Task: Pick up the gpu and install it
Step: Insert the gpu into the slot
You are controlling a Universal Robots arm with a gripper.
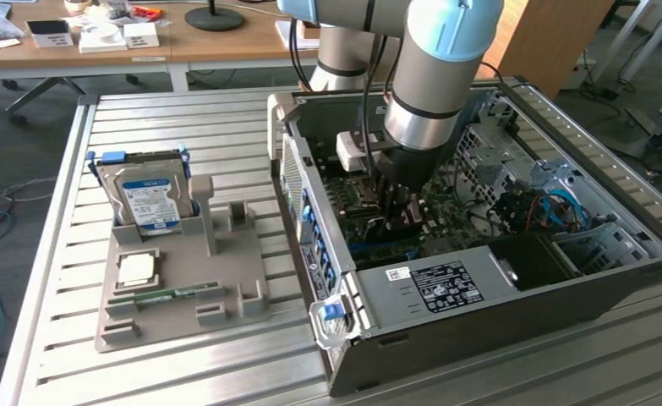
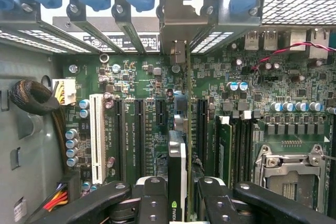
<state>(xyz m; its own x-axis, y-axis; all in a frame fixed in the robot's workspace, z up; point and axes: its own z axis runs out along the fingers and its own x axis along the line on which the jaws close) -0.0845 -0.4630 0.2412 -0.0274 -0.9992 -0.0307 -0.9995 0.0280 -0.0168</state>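
slatted metal table [image 1: 172, 110] takes up most of the frame, slats running left to right. 2 things sit directly on it: grey plastic parts holder [image 1: 155, 334] flat at left-centre, and open pc case [image 1: 511, 338] on its side across centre-right, near the holder, w/ a gap between

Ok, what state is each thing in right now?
gpu: on edge, held over the motherboard slots; seated or not, cannot tell.
fingers: shut on the gpu.
computer case: lying on its side, open.
hard drive: standing upright in the grey holder.
RAM stick: standing on its long edge in the holder.
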